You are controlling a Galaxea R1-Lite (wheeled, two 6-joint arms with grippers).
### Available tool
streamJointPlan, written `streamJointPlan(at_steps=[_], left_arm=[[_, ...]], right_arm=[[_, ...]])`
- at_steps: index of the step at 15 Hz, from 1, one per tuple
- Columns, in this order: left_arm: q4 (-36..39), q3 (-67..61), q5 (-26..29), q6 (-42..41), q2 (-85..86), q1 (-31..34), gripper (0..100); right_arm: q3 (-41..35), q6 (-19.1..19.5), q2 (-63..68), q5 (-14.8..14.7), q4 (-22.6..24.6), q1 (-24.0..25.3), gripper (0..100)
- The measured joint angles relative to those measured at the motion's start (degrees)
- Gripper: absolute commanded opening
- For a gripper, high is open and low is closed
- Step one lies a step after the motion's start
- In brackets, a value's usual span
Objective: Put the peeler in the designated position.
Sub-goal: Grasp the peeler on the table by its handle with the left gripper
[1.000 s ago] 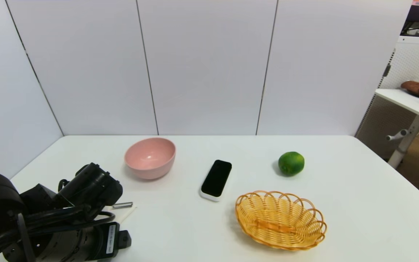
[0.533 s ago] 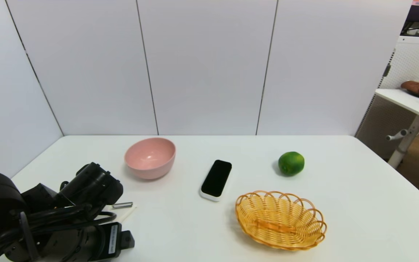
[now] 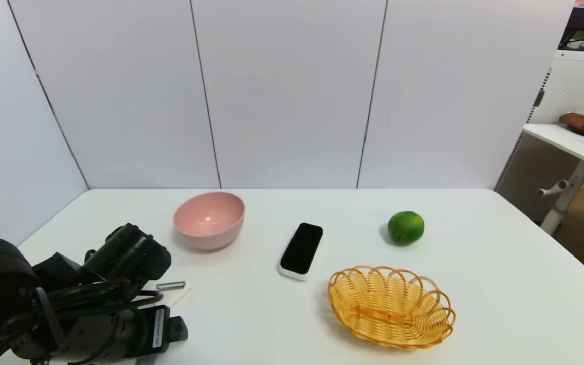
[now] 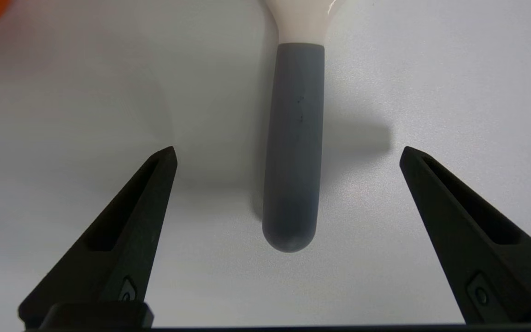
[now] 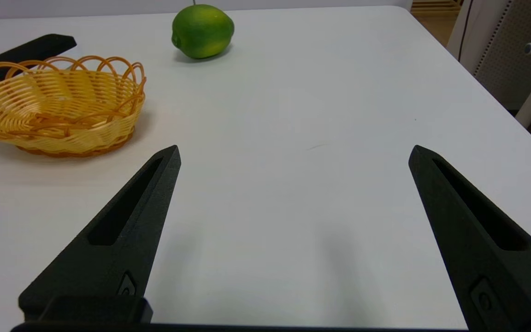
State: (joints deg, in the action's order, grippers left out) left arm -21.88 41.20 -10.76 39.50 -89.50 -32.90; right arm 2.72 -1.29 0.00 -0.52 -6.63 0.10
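The peeler (image 4: pixel 294 147) lies flat on the white table, grey handle toward me and white forked head (image 4: pixel 301 18) beyond it. My left gripper (image 4: pixel 288 150) is open just above the table, one finger on each side of the handle, touching neither side. In the head view my left arm (image 3: pixel 124 258) covers most of the peeler at the near left; only the metal blade (image 3: pixel 170 285) and a white prong show. My right gripper (image 5: pixel 294 147) is open over bare tabletop at the right and holds nothing. No mark shows the designated position.
A pink bowl (image 3: pixel 209 219) stands just beyond the left arm. A black device (image 3: pixel 301 250) lies mid-table, and a green lime (image 3: pixel 406 227) sits farther right. The yellow wicker basket (image 3: pixel 391 306) stands near the front, left of the right gripper.
My left arm has shifted very slightly over the peeler. The peeler and the other objects lie where they were.
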Motion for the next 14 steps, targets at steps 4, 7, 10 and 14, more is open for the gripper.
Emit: streamJointPlan(at_steps=[4, 7, 10, 14], left_arm=[[0.02, 0.13, 0.02, -0.23, -0.46, 0.02, 100], [0.04, 0.39, -0.04, -0.39, -0.77, 0.07, 100], [0.04, 0.44, -0.09, -0.67, -1.01, 0.29, 100], [0.04, 0.52, -0.15, -2.54, -1.15, 1.35, 100]], right_arm=[[0.00, -0.02, 0.00, 0.01, -0.01, 0.00, 100], [0.00, 0.04, 0.00, 0.00, 0.00, 0.00, 100], [0.00, -0.05, 0.00, 0.00, -0.01, 0.00, 100], [0.00, -0.07, 0.00, 0.00, -0.01, 0.00, 100]])
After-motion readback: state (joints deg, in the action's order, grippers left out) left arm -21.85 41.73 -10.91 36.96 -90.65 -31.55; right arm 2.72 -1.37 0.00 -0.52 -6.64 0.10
